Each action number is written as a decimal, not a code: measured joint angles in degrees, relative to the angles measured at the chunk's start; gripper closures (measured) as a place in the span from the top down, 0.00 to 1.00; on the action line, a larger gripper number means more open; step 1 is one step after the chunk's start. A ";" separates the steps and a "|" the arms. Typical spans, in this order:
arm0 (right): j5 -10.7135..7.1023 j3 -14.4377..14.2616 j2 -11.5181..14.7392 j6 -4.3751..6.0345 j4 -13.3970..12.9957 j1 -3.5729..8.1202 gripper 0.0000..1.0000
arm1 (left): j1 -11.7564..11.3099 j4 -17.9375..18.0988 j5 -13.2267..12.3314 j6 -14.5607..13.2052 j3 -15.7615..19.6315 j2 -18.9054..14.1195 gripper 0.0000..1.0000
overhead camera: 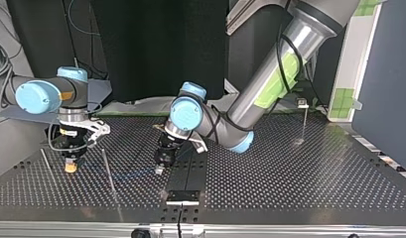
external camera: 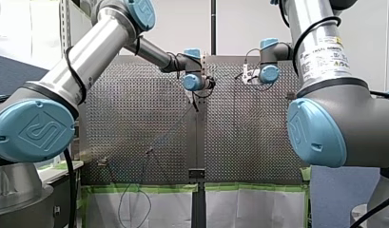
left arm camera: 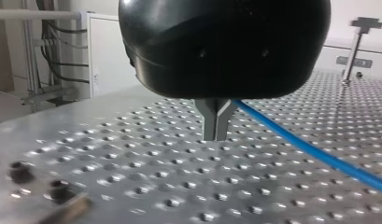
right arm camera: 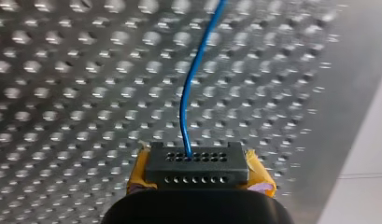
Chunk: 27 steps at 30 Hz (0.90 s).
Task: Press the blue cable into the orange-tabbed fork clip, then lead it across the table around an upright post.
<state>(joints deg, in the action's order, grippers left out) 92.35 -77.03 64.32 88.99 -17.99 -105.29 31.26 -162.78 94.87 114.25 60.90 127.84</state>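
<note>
You have the right gripper (right arm camera: 198, 163) clenched on the blue cable (right arm camera: 191, 79). In its wrist view the cable comes out of the black perforated fingertips, which sit between the yellow pads, and runs straight ahead over the perforated table (overhead camera: 290, 173). In the top view this gripper stands at the left of the frame, tip down just above the plate.

Your left gripper (left arm camera: 215, 135) has reached in to the middle of the top view, also pointing down close to the surface. In its wrist view the metal fingers are pressed together at the tips. The cable appears from behind one finger and slants away across the holes beside the gripper. You cannot tell from these pictures whether it is actually pinched there. In the top view a faint blue line lies low between the two grippers.

A thin rod (overhead camera: 109, 173) stands between the grippers, left of centre in the top view. An upright post (overhead camera: 304, 121) with a small fitting on top stands well apart, at the upper right of that frame.
</note>
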 joint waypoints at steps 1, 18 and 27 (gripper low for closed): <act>0.01 -0.19 -0.23 -0.05 -0.01 0.00 0.00 | 0.08 0.00 0.02 0.00 0.00 0.16 0.00; -0.29 -3.83 -3.87 -1.71 -1.15 1.18 0.00 | 0.06 -0.67 1.07 -0.05 -0.01 0.52 0.56; -0.65 -4.28 -4.10 -2.31 -1.49 1.53 0.00 | 0.14 -1.83 3.36 -0.43 0.00 0.53 0.63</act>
<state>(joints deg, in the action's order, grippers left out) 91.70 -81.31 60.22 86.68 -19.48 -103.77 31.40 -164.61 98.24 113.82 60.90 128.36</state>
